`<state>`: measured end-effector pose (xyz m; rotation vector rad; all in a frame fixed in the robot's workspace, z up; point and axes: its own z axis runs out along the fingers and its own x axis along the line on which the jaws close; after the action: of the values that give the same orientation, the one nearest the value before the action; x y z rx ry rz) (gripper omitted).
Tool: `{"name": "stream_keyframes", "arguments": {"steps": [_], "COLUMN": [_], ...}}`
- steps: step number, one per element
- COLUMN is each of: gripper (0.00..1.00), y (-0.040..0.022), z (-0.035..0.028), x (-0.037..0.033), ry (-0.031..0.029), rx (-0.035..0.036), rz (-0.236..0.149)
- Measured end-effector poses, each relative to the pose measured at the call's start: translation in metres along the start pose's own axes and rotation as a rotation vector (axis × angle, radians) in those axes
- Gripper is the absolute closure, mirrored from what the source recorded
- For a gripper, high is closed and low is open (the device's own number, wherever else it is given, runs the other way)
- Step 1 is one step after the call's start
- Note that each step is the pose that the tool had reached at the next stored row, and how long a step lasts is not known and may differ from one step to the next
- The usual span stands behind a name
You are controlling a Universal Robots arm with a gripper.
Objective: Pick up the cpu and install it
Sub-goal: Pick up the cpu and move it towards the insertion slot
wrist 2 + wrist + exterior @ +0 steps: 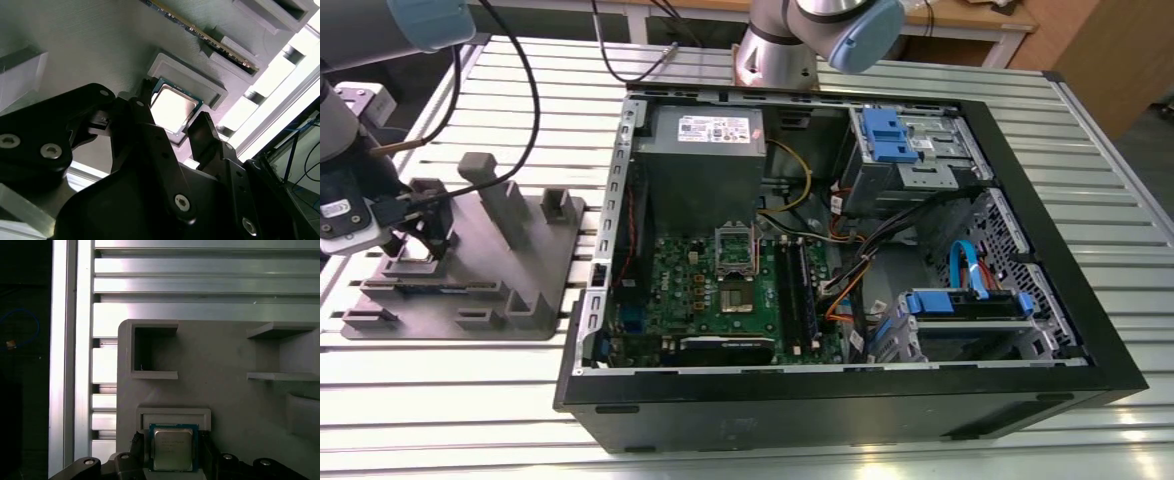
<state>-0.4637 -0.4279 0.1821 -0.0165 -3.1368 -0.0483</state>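
- While the pincer (173, 446) hangs low over the grey fixture plate (225, 405), the cpu (172, 449) lies flat in a shallow framed pocket at that plate's edge. Its metal face is up and its sides run square to the pocket walls. It's a square chip, so no long axis to call.
- Pincer's open just wider than the chip, with one black finger (141, 452) close beside each of two opposite edges, and nothing lifted.
- Fixture plate sits on a slatted aluminium bench (480, 400). An open black computer case (854, 400) with a green motherboard (707, 290) stands just beside the plate, on the exterior view's right.
- Chip's look in both wrist views: silvery-grey lid with a thin blue-green border, glaring bright in the second wrist view (172, 107).
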Motion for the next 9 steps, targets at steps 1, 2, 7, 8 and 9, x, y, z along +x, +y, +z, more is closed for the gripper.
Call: {"name": "stream_keyframes", "arguments": {"steps": [1,2,7,8,9], "gripper": [0.44,0.44,0.44,0.44,0.44], "y": [0.0000,0.0000,0.0000,0.0000,0.0000], "z": [0.0000,0.0000,0.0000,0.0000,0.0000], "x": [0.0000,0.0000,-0.0010,-0.0012,-0.0014], "ry": [0.0000,-0.0001,-0.0001,-0.0001,-0.0001], "rx": [0.0000,0.0000,-0.0001,-0.0001,0.0000], "rz": [0.000,0.000,0.000,0.000,0.000]}}
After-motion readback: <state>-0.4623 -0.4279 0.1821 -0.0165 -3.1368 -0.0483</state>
